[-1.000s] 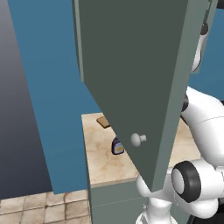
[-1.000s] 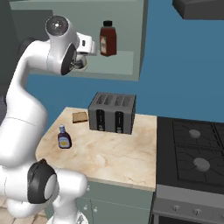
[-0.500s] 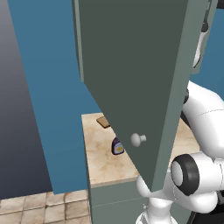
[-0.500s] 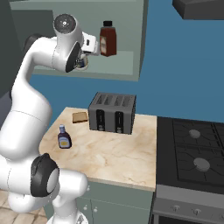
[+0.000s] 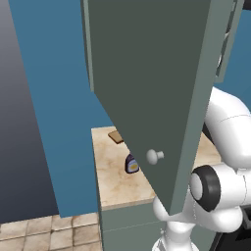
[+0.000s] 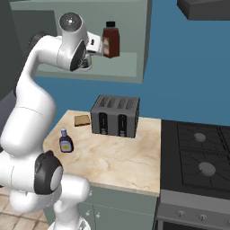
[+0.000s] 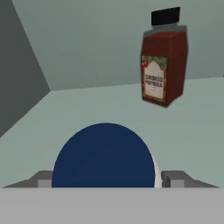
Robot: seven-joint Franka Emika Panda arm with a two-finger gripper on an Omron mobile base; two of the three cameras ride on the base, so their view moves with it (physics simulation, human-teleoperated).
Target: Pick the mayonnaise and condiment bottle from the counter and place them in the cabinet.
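In the last second my arm has lifted a little and carried my claw (image 7: 107,179) further in over the shelf of the cabinet (image 6: 130,27), so I judge the first placing is almost done. The claw stands wide, closed on both sides of the mayonnaise (image 7: 105,153), whose blue lid sits between my fingertips, near a paprika bottle (image 7: 164,61). The condiment bottle (image 6: 66,141) waits on the counter (image 6: 121,157)
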